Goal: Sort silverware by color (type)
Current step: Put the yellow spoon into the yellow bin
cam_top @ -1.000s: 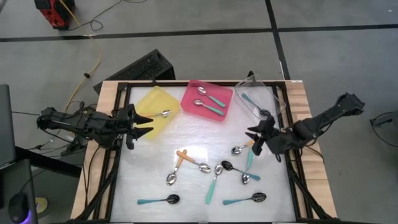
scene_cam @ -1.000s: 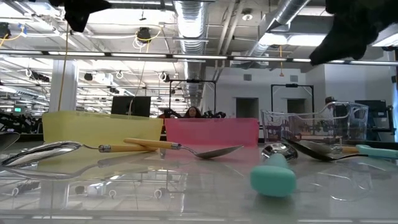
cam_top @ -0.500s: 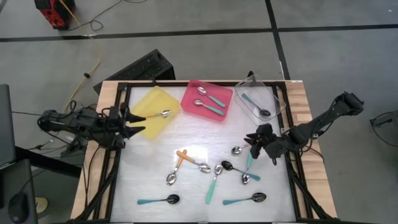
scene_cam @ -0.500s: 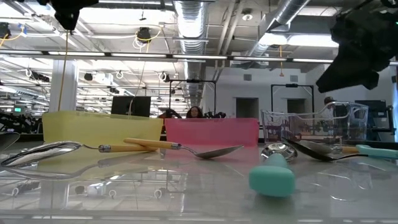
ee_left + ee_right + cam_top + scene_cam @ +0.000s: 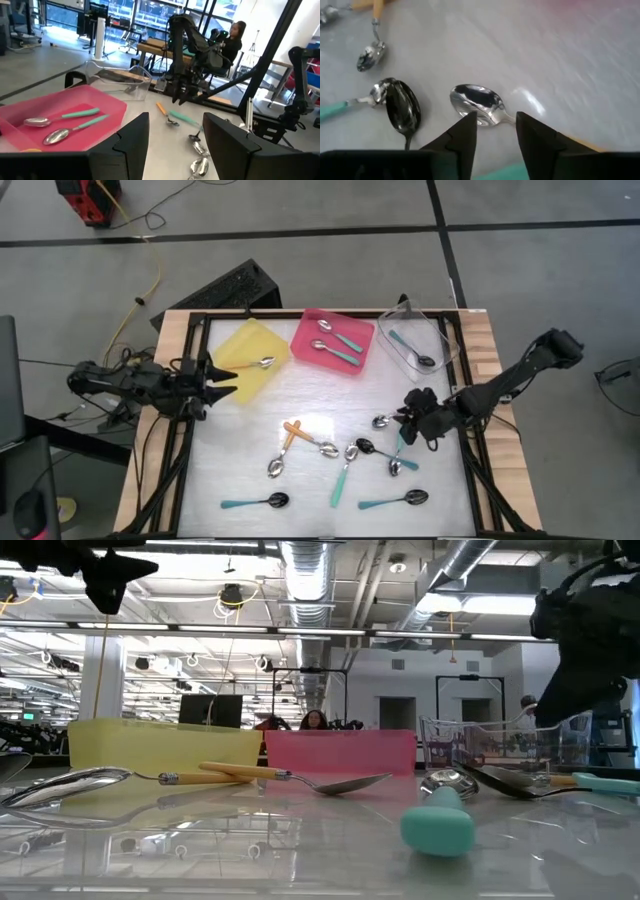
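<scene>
Several spoons with teal or orange handles lie scattered on the white table. My right gripper point(image 5: 405, 416) hangs open just over a silver-bowled spoon point(image 5: 382, 421) near the table's right side. In the right wrist view its fingertips point(image 5: 495, 120) straddle that spoon's neck behind the bowl point(image 5: 475, 102); in the low view the gripper point(image 5: 585, 650) is above the table. A black-bowled spoon point(image 5: 402, 112) lies beside it. My left gripper point(image 5: 226, 378) waits open at the left edge by the yellow tray point(image 5: 245, 345).
The yellow tray holds one orange-handled spoon point(image 5: 262, 363). The pink tray point(image 5: 350, 323) holds two teal-handled spoons, and the clear tray point(image 5: 440, 340) holds one black-bowled spoon. More spoons lie near the front edge point(image 5: 255, 502). A person sits beyond the table point(image 5: 232, 42).
My right gripper has come down and moved a little toward the table's left and near edge, ending over the silver-bowled spoon. My left gripper has drawn back slightly toward the left edge. No spoon has moved.
</scene>
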Robot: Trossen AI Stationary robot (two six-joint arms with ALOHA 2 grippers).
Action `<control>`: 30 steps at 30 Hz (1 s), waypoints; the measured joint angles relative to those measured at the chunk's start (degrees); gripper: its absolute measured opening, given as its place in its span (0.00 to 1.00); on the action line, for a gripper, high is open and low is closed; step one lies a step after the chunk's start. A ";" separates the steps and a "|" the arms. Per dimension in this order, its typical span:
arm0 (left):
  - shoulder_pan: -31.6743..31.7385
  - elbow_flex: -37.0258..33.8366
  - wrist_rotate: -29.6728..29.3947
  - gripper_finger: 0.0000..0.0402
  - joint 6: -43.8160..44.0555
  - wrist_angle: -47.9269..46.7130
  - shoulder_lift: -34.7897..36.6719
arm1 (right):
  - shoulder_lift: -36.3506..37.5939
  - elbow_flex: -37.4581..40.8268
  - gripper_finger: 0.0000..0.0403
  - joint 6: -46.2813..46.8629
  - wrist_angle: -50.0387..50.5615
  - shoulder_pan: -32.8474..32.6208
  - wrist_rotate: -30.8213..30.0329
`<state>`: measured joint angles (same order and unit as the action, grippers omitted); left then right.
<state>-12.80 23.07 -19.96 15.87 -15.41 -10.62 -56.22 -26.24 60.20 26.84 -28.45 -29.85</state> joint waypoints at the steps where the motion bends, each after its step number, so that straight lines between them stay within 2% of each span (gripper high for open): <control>1: 0.00 -0.40 0.05 0.42 0.23 0.01 0.23 | -0.58 0.00 0.43 0.00 -0.11 0.00 0.02; 8: 0.00 -2.03 -0.05 0.42 2.00 -0.10 0.29 | -1.89 0.00 0.57 1.22 0.20 1.07 0.73; 14: 0.00 -2.03 -0.23 0.42 1.21 -0.41 0.30 | -1.86 -0.07 0.58 4.05 3.56 4.73 1.51; 17: 0.00 -2.03 -0.21 0.42 0.32 -0.53 0.30 | -1.86 -0.07 0.58 -0.46 2.90 6.59 1.51; 22: 0.00 -2.01 -0.19 0.42 -0.98 -1.21 0.30 | -1.88 -1.16 0.58 -14.21 -0.24 9.55 1.77; 26: 0.00 -2.02 -0.29 0.42 -2.07 -2.05 0.27 | -2.41 -3.60 0.58 -20.21 -0.32 13.64 2.01; 30: -0.01 -2.01 -0.34 0.42 -2.15 -2.05 0.16 | -3.12 -6.13 0.58 -26.22 0.94 18.56 7.50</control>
<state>-12.80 21.06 -20.29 13.72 -17.46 -10.46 -59.34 -32.37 33.99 27.78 -9.89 -22.34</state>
